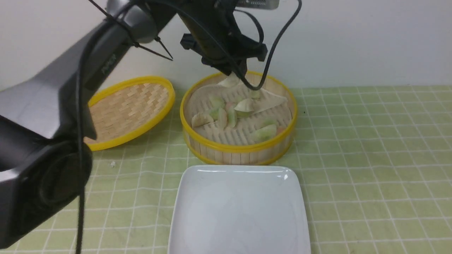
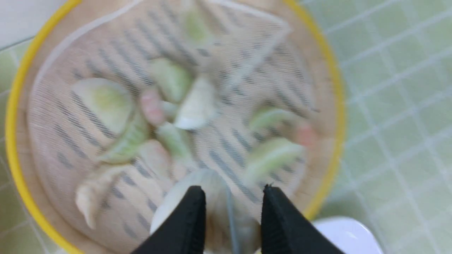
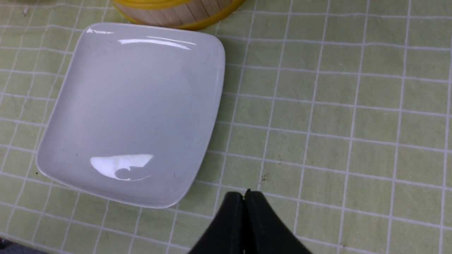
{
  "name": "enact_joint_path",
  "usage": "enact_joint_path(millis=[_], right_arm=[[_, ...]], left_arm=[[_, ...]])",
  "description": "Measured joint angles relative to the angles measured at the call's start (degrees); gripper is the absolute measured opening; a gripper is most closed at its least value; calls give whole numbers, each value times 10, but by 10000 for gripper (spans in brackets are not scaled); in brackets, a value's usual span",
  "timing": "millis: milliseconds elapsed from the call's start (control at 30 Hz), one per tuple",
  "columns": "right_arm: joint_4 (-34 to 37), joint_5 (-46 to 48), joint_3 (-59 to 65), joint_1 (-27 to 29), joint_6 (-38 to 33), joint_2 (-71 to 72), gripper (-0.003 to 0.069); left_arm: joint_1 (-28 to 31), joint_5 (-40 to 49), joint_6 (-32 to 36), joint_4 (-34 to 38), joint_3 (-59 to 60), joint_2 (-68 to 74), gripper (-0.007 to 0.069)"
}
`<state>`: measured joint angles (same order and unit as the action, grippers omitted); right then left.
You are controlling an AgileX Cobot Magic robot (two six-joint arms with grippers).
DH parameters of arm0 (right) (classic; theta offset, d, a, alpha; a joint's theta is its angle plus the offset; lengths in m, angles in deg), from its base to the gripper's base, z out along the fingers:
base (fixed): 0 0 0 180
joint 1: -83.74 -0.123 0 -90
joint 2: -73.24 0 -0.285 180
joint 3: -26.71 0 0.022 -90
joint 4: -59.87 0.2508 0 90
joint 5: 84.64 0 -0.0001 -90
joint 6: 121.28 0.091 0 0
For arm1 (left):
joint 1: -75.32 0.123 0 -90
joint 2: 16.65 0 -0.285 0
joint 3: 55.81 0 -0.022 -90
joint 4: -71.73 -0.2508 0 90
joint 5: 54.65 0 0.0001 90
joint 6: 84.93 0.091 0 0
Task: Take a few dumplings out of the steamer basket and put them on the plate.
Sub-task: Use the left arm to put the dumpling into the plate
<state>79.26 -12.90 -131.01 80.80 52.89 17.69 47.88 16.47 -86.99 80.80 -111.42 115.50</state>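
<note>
Dumplings [image 1: 231,118] are pretty much all still to be plated from what I can see, so I'd call it early days. Most of them sit in the steamer basket [image 1: 238,147], with a loose bunch around the middle and a couple more, pale green, over by the rim on the robot's right. The plate [image 1: 238,211] is just in front of the basket, and the right wrist view shows it with no food on it at all, so zero delivered as things stand. One is in hand though: the left gripper [image 2: 233,188] has a pale dumpling [image 2: 208,180] pinched between its fingertips, over the basket. Looks like a decent hold to me, but the picture's a bit soft there, so I can't tell how firm it is. The right gripper [image 3: 246,194] has its fingers pressed together with nothing between them, off beside the plate, and imo it isn't needed for this bit. What's left, I reckon: carry that one across the near rim, set it down on the plate, then go back for more, since the job asks for a few. Basically one picked, none placed.
</note>
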Motion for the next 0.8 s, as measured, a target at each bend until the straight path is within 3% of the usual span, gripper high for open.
enact_joint_path(millis=[267,400,700,800], right_arm=[[2,0,0,0,0,0,-15],[3,0,0,0,0,0,-15],[22,3,-12,0,-16,-29,-15],[51,5,-47,0,-46,-82,-15]], left_arm=[[-65,0,12,28,329,-165,183],[-72,-47,12,53,468,-178,183],[-72,-116,25,57,511,-145,183],[-72,-112,38,61,511,-143,255]])
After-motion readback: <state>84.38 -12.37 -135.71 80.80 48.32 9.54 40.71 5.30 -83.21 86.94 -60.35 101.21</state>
